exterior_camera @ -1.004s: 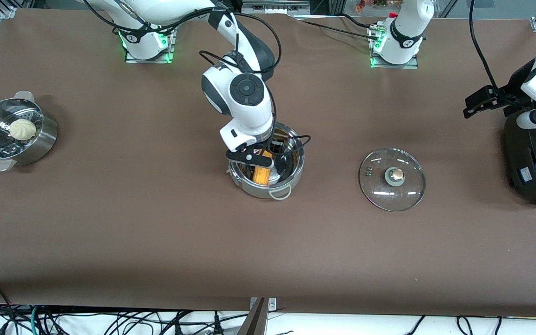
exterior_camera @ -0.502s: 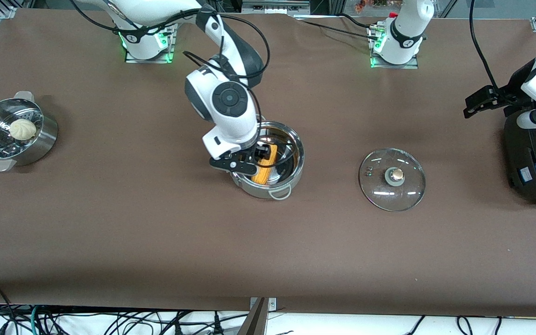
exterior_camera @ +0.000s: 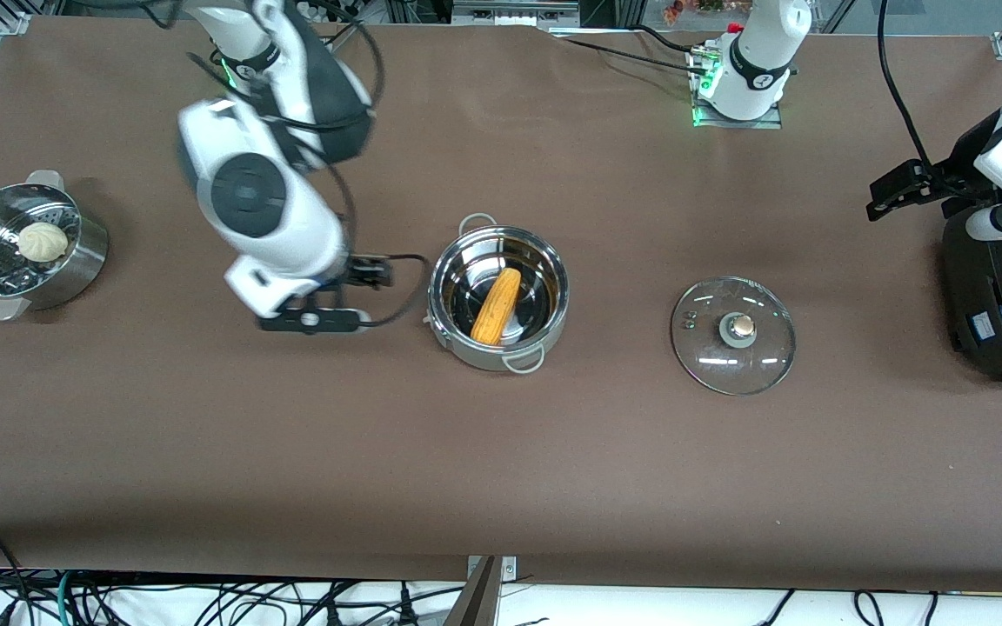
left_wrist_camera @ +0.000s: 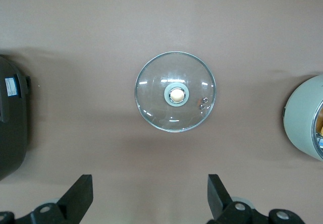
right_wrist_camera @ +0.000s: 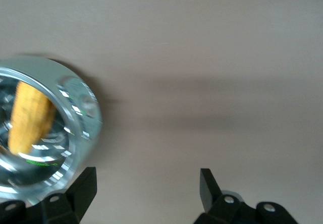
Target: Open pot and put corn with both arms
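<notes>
- Brown cloth covers the whole table.
- Nearest the front camera lies the glass lid, flat on the cloth with its tan knob up. It looks breakable and smooth; the knob is the place to hold.
- Beside it, toward the right arm's end, the pot stands open. The corn lies slanted inside. It looks stiff, light and bumpy; grab across its middle.
- Right gripper hangs over bare cloth beside the pot, spread wide, empty.
- Left gripper waits above bare cloth behind the lid, spread wide, empty.
- The steamer bowl holds a white bun.
</notes>
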Controlling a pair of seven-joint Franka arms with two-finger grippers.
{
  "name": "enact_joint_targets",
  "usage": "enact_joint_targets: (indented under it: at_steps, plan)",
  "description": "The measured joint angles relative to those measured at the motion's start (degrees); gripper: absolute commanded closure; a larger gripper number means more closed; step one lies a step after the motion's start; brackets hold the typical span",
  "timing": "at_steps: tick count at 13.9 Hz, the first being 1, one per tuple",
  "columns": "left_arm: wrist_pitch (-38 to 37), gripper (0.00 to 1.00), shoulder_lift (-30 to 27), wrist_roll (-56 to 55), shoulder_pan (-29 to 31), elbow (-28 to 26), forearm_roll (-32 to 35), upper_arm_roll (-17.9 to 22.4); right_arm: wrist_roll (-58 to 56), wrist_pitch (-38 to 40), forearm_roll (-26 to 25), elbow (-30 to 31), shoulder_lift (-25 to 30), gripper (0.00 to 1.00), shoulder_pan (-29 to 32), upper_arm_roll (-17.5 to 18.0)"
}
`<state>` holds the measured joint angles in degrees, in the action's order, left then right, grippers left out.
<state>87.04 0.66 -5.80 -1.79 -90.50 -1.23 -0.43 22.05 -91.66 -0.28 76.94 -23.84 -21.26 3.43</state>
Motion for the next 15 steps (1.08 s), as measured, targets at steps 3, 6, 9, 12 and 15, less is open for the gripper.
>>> enact_joint_targets:
  at_steps: [3,6,9,12,15]
  plan:
    - [0.0,0.0,0.01,0.03,0.0,0.02,0.0,0.0,-12.12,4.87,0.19,6.17,10.06,0.09,9.06,0.78]
    - [0.0,0.0,0.02,0.06,0.01,0.03,0.0,0.0,-20.55,8.46,0.81,8.69,17.24,0.0,16.49,1.19]
    - [0.0,0.0,0.02,0.09,0.0,0.03,0.0,0.0,-26.02,9.62,0.94,9.51,20.89,0.0,21.71,1.38]
    - [0.0,0.0,0.02,0.16,0.01,0.03,0.0,0.0,-27.8,9.63,0.93,9.58,21.9,0.0,23.58,1.41]
    - [0.0,0.0,0.02,0.54,0.03,0.03,0.0,0.0,-27.8,9.7,0.63,9.6,22.05,0.0,23.58,1.68]
